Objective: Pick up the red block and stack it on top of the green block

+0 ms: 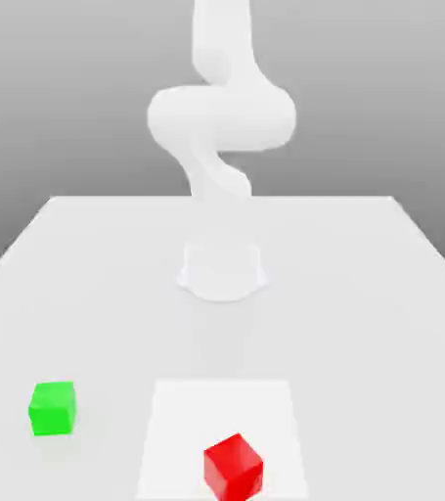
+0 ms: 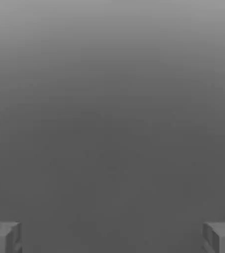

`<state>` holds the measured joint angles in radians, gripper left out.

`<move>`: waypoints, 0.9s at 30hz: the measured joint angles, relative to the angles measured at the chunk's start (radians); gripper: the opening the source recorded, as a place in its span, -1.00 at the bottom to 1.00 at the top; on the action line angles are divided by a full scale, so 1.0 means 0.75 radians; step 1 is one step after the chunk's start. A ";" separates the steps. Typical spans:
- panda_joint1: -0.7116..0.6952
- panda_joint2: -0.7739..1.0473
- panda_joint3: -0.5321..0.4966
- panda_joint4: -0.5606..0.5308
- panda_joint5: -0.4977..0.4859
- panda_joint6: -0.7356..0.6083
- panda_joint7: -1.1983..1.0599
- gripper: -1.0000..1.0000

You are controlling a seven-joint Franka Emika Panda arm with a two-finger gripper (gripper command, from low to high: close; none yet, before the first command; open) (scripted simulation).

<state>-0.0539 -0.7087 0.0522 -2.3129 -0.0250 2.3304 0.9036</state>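
Red block (image 1: 234,468) lies turned, well apart from the square-set green block (image 1: 52,408).

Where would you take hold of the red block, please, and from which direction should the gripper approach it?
Grip the red block across two opposite vertical faces, coming straight down from above. It sits flat on the table, turned at an angle in the exterior view, so the open gripper would likely need rotating to match. The green block stands well clear.

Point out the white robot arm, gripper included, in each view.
Exterior view: white robot arm stands mid-way across the white table, behind the red cube and green cube.
Hand view: its gripper, grey fingertips wide apart, open.
Shared landmark: likely the plain grey backdrop.
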 joint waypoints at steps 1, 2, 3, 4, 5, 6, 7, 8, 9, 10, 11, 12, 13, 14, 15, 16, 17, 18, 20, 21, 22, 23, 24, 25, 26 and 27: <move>-0.030 0.053 0.029 -0.007 -0.016 0.017 0.060 0.00; -0.057 0.103 0.056 -0.015 -0.031 0.034 0.119 0.00; -0.083 0.152 0.082 -0.022 -0.048 0.051 0.177 0.00; -0.108 0.202 0.107 -0.028 -0.064 0.067 0.235 0.00; -0.131 0.250 0.130 -0.035 -0.081 0.083 0.293 0.00; -0.153 0.299 0.152 -0.042 -0.099 0.098 0.351 0.00; -0.174 0.348 0.173 -0.049 -0.117 0.114 0.409 0.00; -0.194 0.397 0.192 -0.055 -0.136 0.130 0.467 0.00; -0.213 0.446 0.211 -0.062 -0.154 0.146 0.526 0.00; -0.229 0.496 0.226 -0.069 -0.172 0.161 0.584 0.00; -0.243 0.545 0.240 -0.075 -0.190 0.177 0.643 0.00; -0.257 0.594 0.253 -0.082 -0.208 0.192 0.700 0.00; -0.268 0.643 0.263 -0.089 -0.224 0.208 0.757 0.00; -0.278 0.691 0.272 -0.096 -0.238 0.224 0.813 0.00; -0.285 0.740 0.278 -0.102 -0.252 0.240 0.868 0.00; -0.290 0.787 0.282 -0.109 -0.264 0.256 0.922 0.00; -0.295 0.835 0.284 -0.116 -0.273 0.273 0.974 0.00; -0.297 0.881 0.285 -0.123 -0.279 0.290 1.023 0.00; -0.299 0.972 0.284 -0.138 -0.279 0.325 1.114 0.00; -0.296 1.016 0.283 -0.146 -0.273 0.344 1.155 0.00; -0.292 1.059 0.283 -0.154 -0.263 0.363 1.193 0.00; -0.289 1.101 0.284 -0.162 -0.248 0.383 1.228 0.00; -0.286 1.141 0.285 -0.171 -0.227 0.403 1.258 0.00; -0.284 1.181 0.288 -0.179 -0.201 0.423 1.285 0.00; -0.283 1.220 0.291 -0.185 -0.178 0.445 1.309 0.00; -0.277 1.264 0.285 -0.184 -0.181 0.476 1.331 0.00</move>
<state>-0.2617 0.2390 0.2658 -2.4510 -0.1606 2.6872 1.9020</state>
